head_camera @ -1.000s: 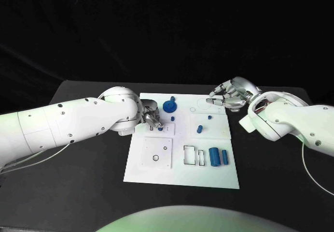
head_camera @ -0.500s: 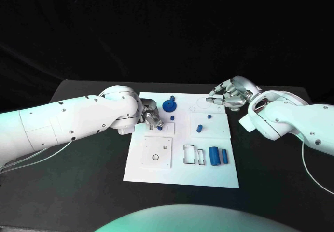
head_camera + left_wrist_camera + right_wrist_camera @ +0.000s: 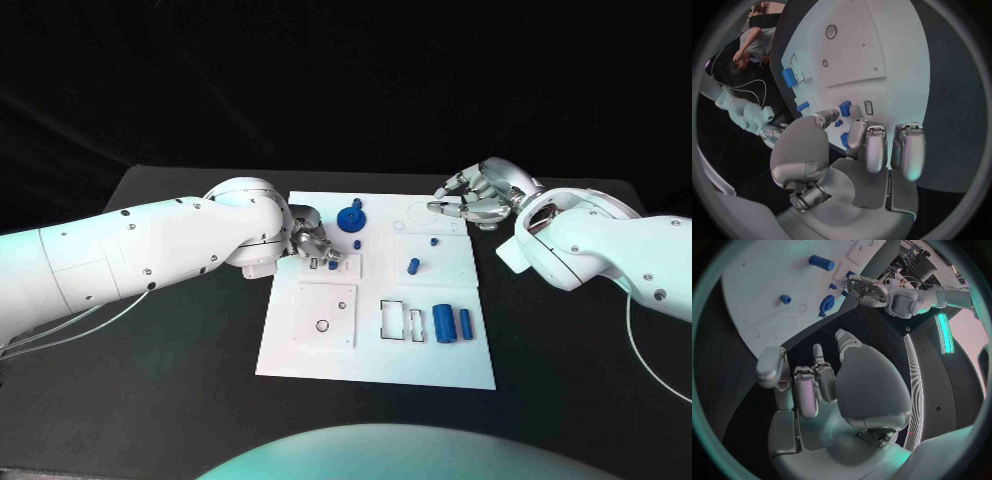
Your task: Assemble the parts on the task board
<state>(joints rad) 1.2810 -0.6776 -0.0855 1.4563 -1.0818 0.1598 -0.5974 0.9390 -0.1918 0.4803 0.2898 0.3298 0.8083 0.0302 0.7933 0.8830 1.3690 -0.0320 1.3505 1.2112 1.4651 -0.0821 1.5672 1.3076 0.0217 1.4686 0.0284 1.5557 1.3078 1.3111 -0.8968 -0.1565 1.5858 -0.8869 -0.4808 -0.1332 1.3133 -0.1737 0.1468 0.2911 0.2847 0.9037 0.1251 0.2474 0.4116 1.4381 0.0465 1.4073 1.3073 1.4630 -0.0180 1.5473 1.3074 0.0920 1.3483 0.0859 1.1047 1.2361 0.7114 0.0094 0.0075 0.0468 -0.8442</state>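
The white task board (image 3: pixel 378 345) lies mid-table. My left hand (image 3: pixel 310 243) hovers over its far left part, fingers apart and holding nothing. A small blue part (image 3: pixel 335 263) stands just off its fingertips (image 3: pixel 873 142), beside a small slot (image 3: pixel 868 107). A blue knob (image 3: pixel 351 217) and a small peg (image 3: pixel 356 243) stand just beyond. Another peg (image 3: pixel 414 266) sits mid-board, and two blue cylinders (image 3: pixel 453 323) lie at the right. My right hand (image 3: pixel 473 202) hangs over the board's far right corner, fingers (image 3: pixel 811 387) loosely bent, nothing in them.
A square white plate (image 3: pixel 326 313) with a ring hole lies on the board's left half, with narrow rectangular slots (image 3: pixel 402 320) next to the cylinders. Black table (image 3: pixel 173 380) surrounds the board. Both white arms flank it.
My left hand has barely moved, with the small blue part still at its fingertips. The right hand has not moved.
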